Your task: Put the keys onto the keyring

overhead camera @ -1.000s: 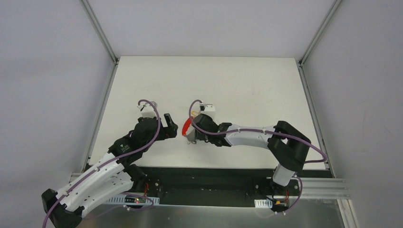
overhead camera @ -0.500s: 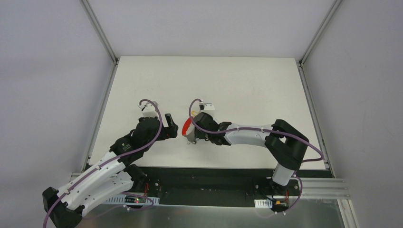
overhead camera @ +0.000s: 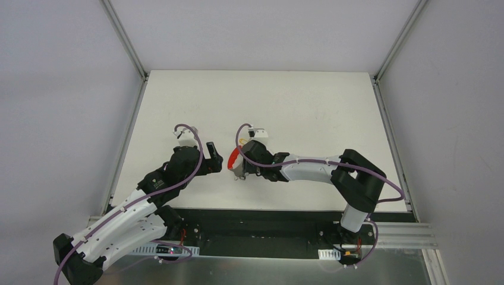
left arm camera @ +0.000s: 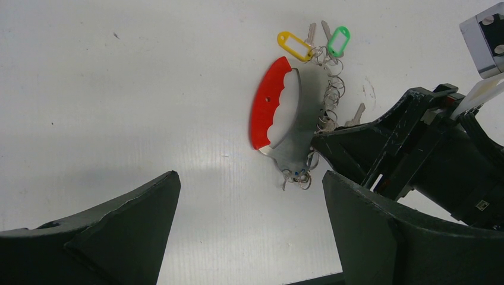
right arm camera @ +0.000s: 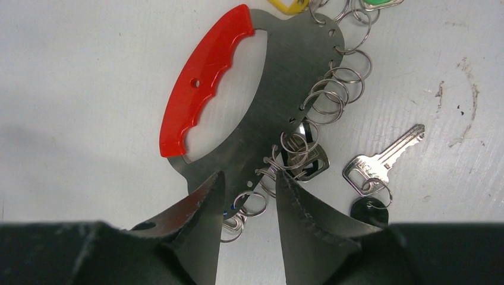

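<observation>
I see my left gripper gaping wide and empty just short of the keyring, my right gripper nearly closed astride its ringed edge, grip unclear, a loose key beside, a yellow key and green key at its far end.

one keyring with one red grip; one yellow tag, one green tag, one loose silver key, two arms on one table.

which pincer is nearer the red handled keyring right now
Right. The right pincer is at the keyring, fingertips straddling its ringed edge. The left pincer is open and apart from it, on the red-handle side.
</observation>
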{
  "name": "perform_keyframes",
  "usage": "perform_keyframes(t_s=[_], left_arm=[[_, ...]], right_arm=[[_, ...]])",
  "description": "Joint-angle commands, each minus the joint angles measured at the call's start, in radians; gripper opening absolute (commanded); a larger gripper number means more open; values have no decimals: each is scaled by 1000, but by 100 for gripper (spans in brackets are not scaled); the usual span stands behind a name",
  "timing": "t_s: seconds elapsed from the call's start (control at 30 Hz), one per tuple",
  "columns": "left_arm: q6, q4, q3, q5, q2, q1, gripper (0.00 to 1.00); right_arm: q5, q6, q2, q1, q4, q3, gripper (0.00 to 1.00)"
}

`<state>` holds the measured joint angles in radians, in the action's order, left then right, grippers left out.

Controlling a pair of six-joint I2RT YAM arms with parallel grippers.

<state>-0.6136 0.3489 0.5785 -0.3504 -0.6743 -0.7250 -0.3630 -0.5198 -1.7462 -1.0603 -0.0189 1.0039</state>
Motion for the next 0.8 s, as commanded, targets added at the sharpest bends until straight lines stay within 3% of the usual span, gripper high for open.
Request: perform_keyframes(t_s=[0.0, 0.67, 0.77], left_arm=[[-3, -1, 15, -9, -1, 6, 91], [-2, -4, 17, -7, -8, 6, 91], [-2, -4, 13, -6, -2, 6, 91]], right_arm=[[-49, 10, -2, 11, -24, -12, 40], [9, 10, -32, 18, -14, -9, 38], [15, 6, -32, 15, -7, -10, 32]])
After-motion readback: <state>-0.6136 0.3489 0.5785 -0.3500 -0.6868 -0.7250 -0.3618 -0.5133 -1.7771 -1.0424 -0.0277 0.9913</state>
